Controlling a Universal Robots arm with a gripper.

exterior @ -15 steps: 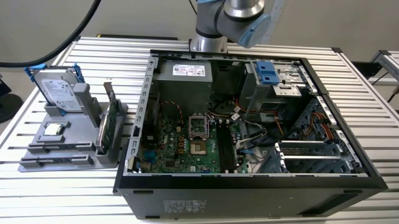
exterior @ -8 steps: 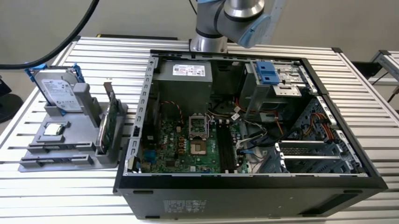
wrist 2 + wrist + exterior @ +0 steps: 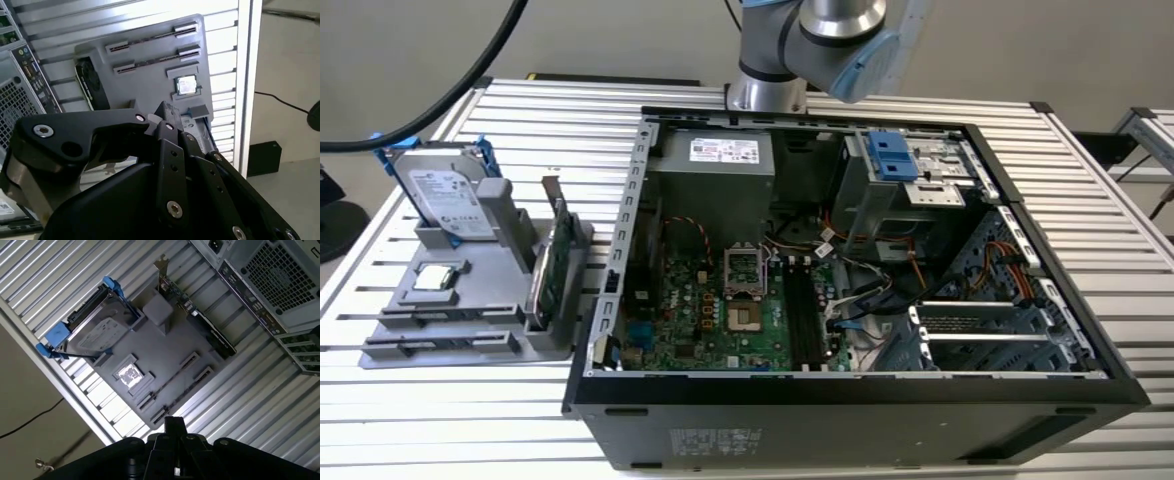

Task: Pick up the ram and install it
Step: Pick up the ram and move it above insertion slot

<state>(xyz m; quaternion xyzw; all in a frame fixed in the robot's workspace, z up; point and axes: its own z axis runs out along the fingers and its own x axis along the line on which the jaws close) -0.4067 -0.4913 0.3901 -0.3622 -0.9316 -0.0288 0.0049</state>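
My gripper (image 3: 163, 116) (image 3: 173, 426) hangs high above the grey parts holder (image 3: 150, 65) (image 3: 170, 347), its black fingers closed together with nothing visible between them. The ram is in view, standing edge-up in the holder. The holder's two long slots (image 3: 172, 380) show it just as thin dark lines. In the exterior view the holder (image 3: 467, 340) stands on the exterior view's left of the open computer case (image 3: 854, 388). The motherboard's long black memory slots (image 3: 803, 315) lie near the middle of the case floor.
The holder carries a silver hard drive with blue rails (image 3: 447, 195) (image 3: 95, 332), a green card on edge (image 3: 558, 265) (image 3: 205, 327) and a small square chip (image 3: 438, 277) (image 3: 186, 85). Cables and a drive cage (image 3: 907, 165) crowd the case's far side. The slatted table's edge (image 3: 65, 385) runs close to the holder.
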